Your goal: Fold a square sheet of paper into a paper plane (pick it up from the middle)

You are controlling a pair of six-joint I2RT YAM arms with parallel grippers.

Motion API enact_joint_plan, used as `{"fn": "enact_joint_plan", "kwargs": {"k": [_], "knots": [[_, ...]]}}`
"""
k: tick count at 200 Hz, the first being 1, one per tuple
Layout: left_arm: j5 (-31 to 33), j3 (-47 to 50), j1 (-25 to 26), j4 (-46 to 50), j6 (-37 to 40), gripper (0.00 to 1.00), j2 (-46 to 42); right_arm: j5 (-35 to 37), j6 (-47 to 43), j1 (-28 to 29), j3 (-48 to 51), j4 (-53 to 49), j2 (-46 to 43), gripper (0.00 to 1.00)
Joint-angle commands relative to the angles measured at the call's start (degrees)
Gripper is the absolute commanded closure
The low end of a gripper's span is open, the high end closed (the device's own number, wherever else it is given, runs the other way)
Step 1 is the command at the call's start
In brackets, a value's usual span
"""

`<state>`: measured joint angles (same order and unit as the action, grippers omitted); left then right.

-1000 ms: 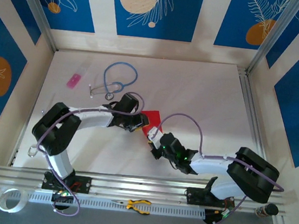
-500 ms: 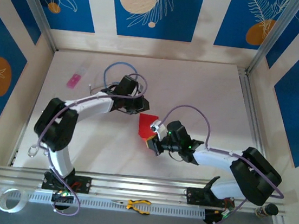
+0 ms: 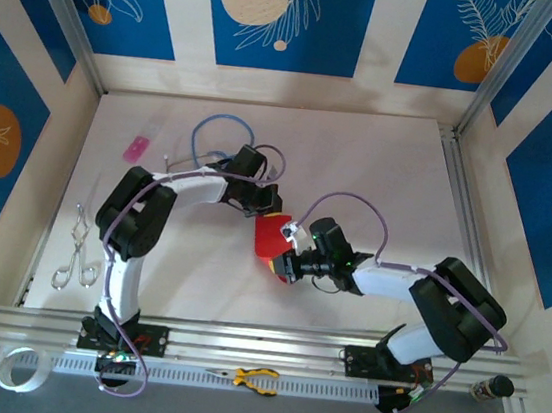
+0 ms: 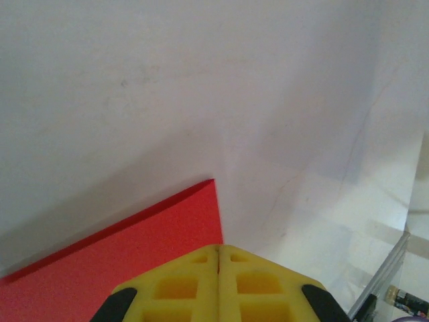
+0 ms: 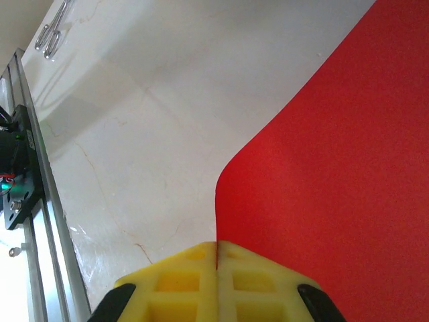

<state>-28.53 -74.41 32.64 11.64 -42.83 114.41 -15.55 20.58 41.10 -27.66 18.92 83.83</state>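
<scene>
Red square sheet of paper (image 3: 272, 236) mid-tabletop (image 3: 380, 179), bowed up off it. Left end effector (image 3: 266, 211) and right end effector (image 3: 281, 265) both clenched on its edges. Looks feather-light, floppy, tearable; pinch edges gently.

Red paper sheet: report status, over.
Left gripper: jaws shut on square sheet of paper. Right gripper: jaws shut on same sheet. Sheet bowed between them. Stethoscope beyond left arm, apart.

A bright red sheet of paper (image 3: 271, 234) on a plain white tabletop (image 3: 381, 169), a pink item (image 3: 137, 148) far left, a blue-tubed stethoscope (image 3: 216, 117), yellow-handled pliers (image 3: 255, 378) near, and blue wall panels (image 3: 328, 32) with white leaf outlines and orange and cream circles.
</scene>
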Motion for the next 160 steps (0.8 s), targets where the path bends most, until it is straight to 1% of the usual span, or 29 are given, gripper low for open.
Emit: {"fn": "enact_joint_plan", "kwargs": {"k": [1,48,82,132,160], "knots": [[-0.56,0.58,0.55,1.81,2.57,0.95,1.94,-1.55,2.31,-0.39,-1.23,1.2,1.27,0.99],[-0.01,-0.71,1.04,5.51,6.7,0.96,5.44,-0.07,3.68,-0.58,-1.29,2.21,2.28,0.99],[0.66,-2.69,1.36,7.91,8.84,0.97,6.78,3.75,3.77,-1.02,-1.98,0.27,2.34,0.99],[1.03,-3.28,1.45,8.5,9.48,0.96,7.07,7.2,3.07,-1.72,-2.89,-2.24,2.8,0.99],[1.09,-3.28,1.46,8.57,9.47,0.97,6.86,7.8,3.11,-1.9,-3.0,-2.12,3.52,0.99]]}}
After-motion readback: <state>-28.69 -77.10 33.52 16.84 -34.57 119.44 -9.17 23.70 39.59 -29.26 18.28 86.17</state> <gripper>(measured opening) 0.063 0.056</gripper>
